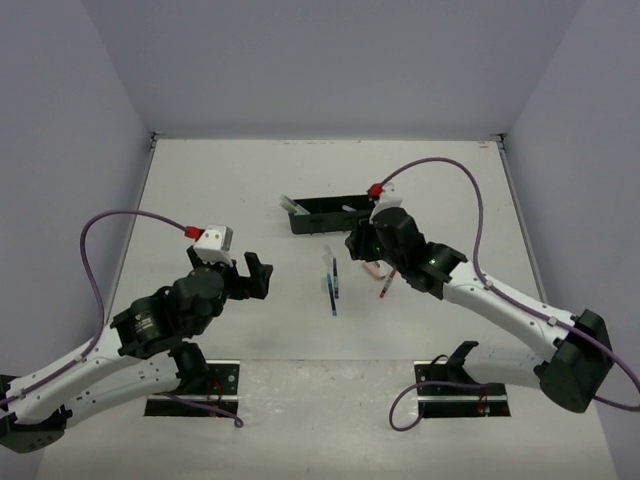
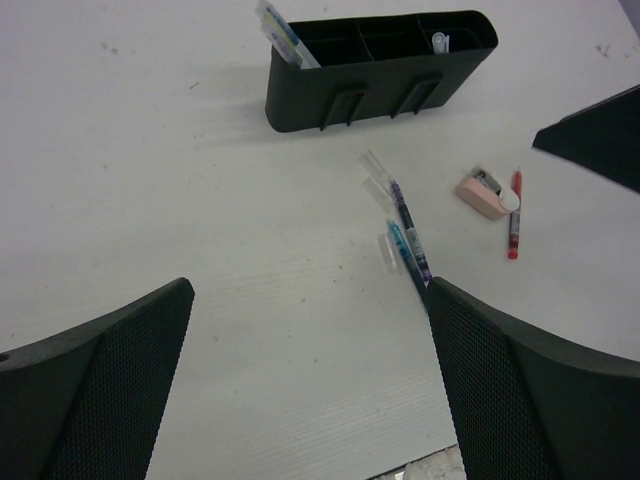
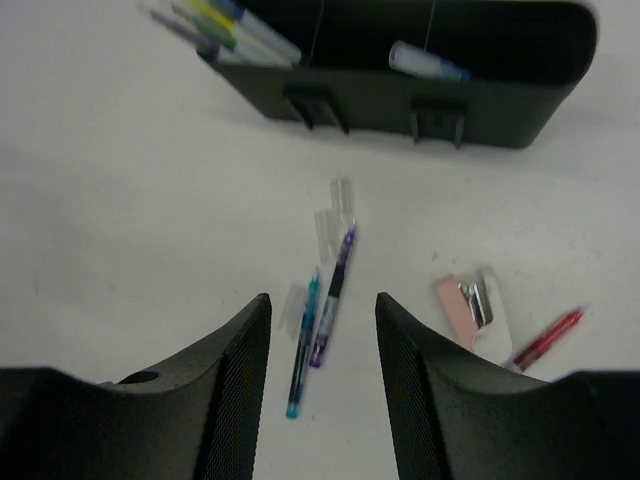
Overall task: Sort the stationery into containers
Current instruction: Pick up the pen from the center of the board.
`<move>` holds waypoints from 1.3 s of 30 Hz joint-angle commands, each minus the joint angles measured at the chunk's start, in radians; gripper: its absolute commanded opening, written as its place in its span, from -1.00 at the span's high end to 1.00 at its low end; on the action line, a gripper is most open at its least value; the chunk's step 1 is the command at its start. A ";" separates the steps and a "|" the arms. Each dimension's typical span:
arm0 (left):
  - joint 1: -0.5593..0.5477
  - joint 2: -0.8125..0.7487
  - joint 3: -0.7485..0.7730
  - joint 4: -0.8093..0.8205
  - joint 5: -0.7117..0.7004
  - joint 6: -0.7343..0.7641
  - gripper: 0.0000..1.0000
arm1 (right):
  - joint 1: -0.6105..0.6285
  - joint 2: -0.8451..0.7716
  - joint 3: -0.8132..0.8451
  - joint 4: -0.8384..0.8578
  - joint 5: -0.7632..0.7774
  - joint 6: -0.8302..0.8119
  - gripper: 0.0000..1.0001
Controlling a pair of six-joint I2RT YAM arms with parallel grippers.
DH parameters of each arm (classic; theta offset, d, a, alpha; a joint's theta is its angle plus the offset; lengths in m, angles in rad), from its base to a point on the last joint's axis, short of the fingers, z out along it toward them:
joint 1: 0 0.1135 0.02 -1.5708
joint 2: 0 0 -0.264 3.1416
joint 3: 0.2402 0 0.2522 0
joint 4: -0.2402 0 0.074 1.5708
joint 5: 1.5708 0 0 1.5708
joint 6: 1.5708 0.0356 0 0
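Right wrist view showed the right gripper, fingers partly apart and empty, facing a purple pen and a teal pen; left gripper gaped wide, empty.

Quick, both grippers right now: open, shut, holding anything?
Left gripper: wide open, holding nothing.
Right gripper: partly open, holding nothing.

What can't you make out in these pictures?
Tray insides: its wall hides most in the left wrist view; too small from the top.
Pink item: right arm mostly covers it in the top view; blurred in the right wrist view.
Teal pen tip: a finger of the left tool covers it, left wrist view.
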 commanded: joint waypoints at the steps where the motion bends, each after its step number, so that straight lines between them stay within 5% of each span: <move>1: -0.001 0.002 -0.020 -0.008 0.001 0.005 -1.00 | 0.064 0.131 0.095 -0.270 0.000 0.166 0.03; 7: -0.001 0.049 -0.017 -0.004 -0.030 0.033 -1.00 | 0.156 0.357 0.194 -0.372 -0.001 0.246 0.06; 16: -0.001 0.196 0.004 -0.033 0.022 0.029 -1.00 | 0.135 0.600 0.351 -0.389 0.034 0.242 0.30; 39: -0.003 0.137 -0.028 0.025 0.093 0.036 -1.00 | 0.057 0.697 0.360 -0.316 -0.047 0.201 0.51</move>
